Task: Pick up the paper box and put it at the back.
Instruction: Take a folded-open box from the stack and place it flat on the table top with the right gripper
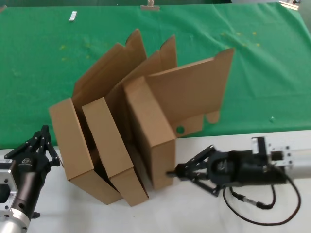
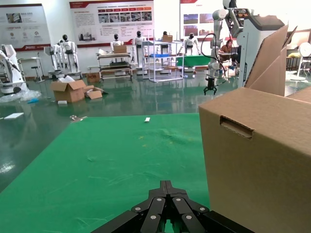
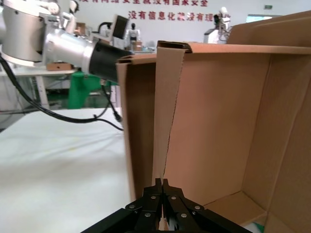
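The paper box (image 1: 150, 131) stands on edge at the front of the green cloth (image 1: 262, 73), its tall lid (image 1: 194, 92) open toward the back, with a small round hole (image 1: 180, 129). It is the rightmost of three leaning boxes. My right gripper (image 1: 170, 173) is shut on the lower front edge of its tray wall. In the right wrist view, the gripper (image 3: 163, 182) pinches that cardboard edge (image 3: 167, 121). My left gripper (image 1: 45, 129) is shut and empty at the front left, beside the leftmost box; it also shows in the left wrist view (image 2: 166, 184).
Two identical brown boxes (image 1: 73, 141) (image 1: 109, 145) lean together left of the paper box, touching it. The leftmost box fills the side of the left wrist view (image 2: 257, 160). The white tabletop (image 1: 194, 213) runs along the front. A small white item (image 1: 73, 16) lies at the far back left.
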Robot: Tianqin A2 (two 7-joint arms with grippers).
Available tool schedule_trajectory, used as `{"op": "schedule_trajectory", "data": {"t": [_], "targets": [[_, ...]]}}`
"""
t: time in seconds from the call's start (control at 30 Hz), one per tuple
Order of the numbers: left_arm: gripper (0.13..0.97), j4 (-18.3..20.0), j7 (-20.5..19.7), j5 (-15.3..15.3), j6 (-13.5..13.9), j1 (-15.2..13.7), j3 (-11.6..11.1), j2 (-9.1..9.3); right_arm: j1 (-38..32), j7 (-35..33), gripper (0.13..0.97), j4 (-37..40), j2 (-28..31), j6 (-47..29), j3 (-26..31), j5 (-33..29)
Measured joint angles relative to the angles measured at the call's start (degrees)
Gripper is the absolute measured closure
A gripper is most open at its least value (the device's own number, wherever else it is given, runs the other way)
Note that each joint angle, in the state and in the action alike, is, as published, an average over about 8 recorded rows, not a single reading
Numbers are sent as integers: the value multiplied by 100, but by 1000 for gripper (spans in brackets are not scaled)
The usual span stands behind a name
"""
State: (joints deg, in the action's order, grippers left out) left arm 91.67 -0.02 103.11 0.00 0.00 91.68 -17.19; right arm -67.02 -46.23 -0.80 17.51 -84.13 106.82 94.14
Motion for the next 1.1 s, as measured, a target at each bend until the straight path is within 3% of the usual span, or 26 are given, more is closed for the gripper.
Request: {"op": "schedule_trajectory", "data": {"t": [0.33, 0.63, 0.87, 1.1], "targets": [[953, 0, 0, 0, 0, 0, 0, 0, -546, 37, 941, -2, 580, 286, -59, -106], [953, 0, 0, 0, 0, 0, 0, 0, -1738, -204, 941, 9, 991, 1572, 160, -445], [946, 0, 0, 0, 0, 0, 0, 0, -2635, -354, 942, 11, 943, 2475, 646, -1008], [935, 0, 0, 0, 0, 0, 0, 0, -3100, 24, 942, 13, 610, 2929, 1270, -1687]]}}
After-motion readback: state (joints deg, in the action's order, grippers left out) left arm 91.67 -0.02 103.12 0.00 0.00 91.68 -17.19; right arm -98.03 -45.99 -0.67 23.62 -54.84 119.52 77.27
